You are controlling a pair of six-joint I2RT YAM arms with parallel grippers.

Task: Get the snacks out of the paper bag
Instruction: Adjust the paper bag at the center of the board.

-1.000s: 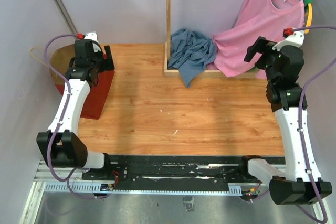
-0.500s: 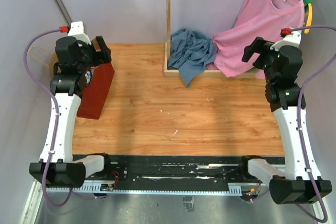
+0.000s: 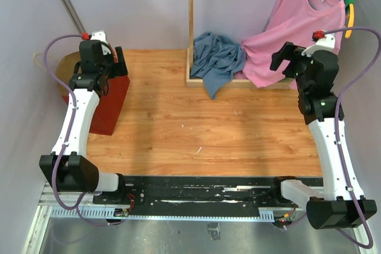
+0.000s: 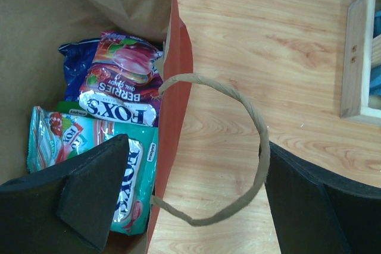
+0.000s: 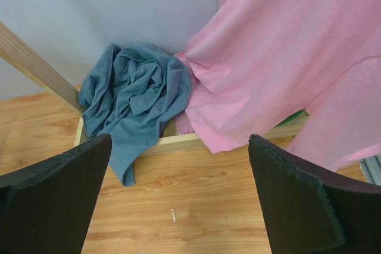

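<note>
Snacks (image 4: pixel 125 81) lie in the paper bag (image 4: pixel 175 123) at the table's (image 3: pixel 196 123) left edge; clothes (image 3: pixel 223 57) sit at its far right.

The left tool (image 3: pixel 119 63) hangs over the paper bag (image 3: pixel 110 108) (dark red, brown inside).

Our left arm (image 3: pixel 77 114) rises from its base at the near edge and leans to the far left, wrist tipped downward; our left gripper (image 4: pixel 196 150) hangs with its jaws spread wide, holding nothing; our right arm (image 3: pixel 333 141) stands tall along the right side; our right gripper (image 5: pixel 180 144) faces the far side, jaws likewise wide apart and empty.
</note>
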